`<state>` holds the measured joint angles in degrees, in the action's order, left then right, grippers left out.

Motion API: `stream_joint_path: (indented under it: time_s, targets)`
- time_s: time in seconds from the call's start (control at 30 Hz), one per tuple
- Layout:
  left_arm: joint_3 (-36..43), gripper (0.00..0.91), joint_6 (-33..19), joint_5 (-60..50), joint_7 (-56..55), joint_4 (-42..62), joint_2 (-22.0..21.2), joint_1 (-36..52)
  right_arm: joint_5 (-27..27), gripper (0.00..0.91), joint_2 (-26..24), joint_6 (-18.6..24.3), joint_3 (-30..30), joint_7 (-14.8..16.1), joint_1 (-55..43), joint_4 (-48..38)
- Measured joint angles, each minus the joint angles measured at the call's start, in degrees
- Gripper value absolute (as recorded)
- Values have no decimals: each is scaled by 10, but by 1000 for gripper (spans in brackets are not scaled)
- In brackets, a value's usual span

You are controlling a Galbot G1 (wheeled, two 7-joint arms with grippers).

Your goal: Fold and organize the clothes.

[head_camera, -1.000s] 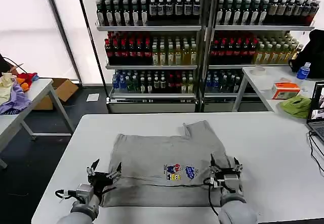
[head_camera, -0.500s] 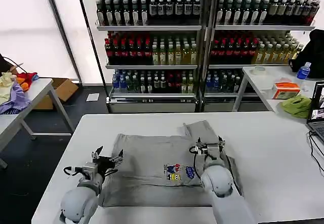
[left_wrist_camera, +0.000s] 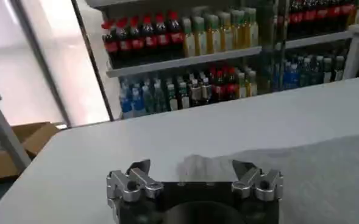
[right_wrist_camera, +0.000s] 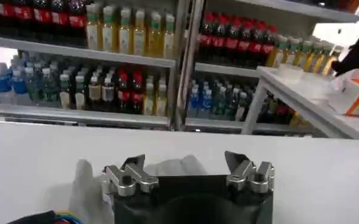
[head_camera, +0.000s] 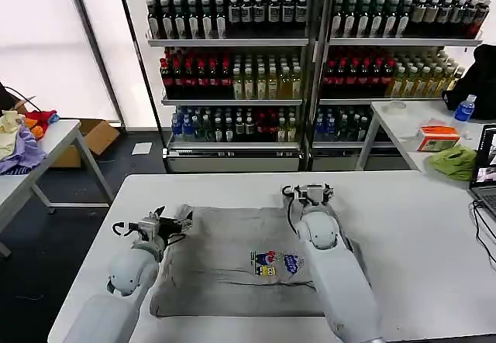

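1. The grey shirt (head_camera: 248,262) lay spread flat on the white surface (head_camera: 418,234), print side up, which suited folding it where it lay.
2. Its long axis ran across the surface from the robot's left to its right. The far edge faced the drinks shelves (head_camera: 310,56), and a sleeve or flap stuck out at the far right corner.
3. The left gripper (head_camera: 160,224) sat at the shirt's far left corner. Its fingers (left_wrist_camera: 139,173) were spread wide and empty, with the cloth's corner just ahead between them.
4. The right gripper (head_camera: 311,193) sat at the far right corner, fingers (right_wrist_camera: 129,170) likewise wide apart, holding nothing, with bunched cloth ahead.
5. I judged the two were placed symmetrically to pinch both far corners and fold that edge back toward the robot.
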<state>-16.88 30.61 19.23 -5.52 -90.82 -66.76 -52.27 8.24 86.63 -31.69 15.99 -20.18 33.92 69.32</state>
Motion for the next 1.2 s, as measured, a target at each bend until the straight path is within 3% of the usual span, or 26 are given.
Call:
stream_joint_path:
  time_s: [0.5, 0.53, 0.57, 0.6, 0.63, 0.67, 0.7, 0.73, 1.2]
  targets:
    - [18, 907, 0, 15, 2, 62, -10, 47, 4, 907, -2, 11, 8, 13, -27, -81]
    - [20, 897, 0, 15, 2, 65, -12, 48, 5, 907, -3, 11, 8, 14, -27, -85]
    - [22, 786, 1, 15, 2, 68, -14, 49, 6, 907, -4, 12, 9, 15, -27, -89]
    - [23, 645, 1, 14, 2, 71, -15, 50, 7, 836, -4, 12, 10, 16, -27, -91]
    - [24, 333, 2, 13, 2, 74, -16, 51, 8, 574, -5, 13, 10, 17, -27, -94]
    - [25, 202, 3, 12, 2, 77, -17, 51, 9, 453, -5, 14, 11, 17, -27, -98]
    - [25, 20, 4, 12, 1, 79, -17, 51, 10, 181, -5, 15, 11, 18, -27, -100]
    - [25, 0, 4, 12, 1, 81, -18, 51, 11, 20, -4, 17, 11, 20, -26, -102]
    - [26, 0, 11, 24, 9, 92, -18, 50, 10, 0, -9, 20, 8, 24, 2, -101]
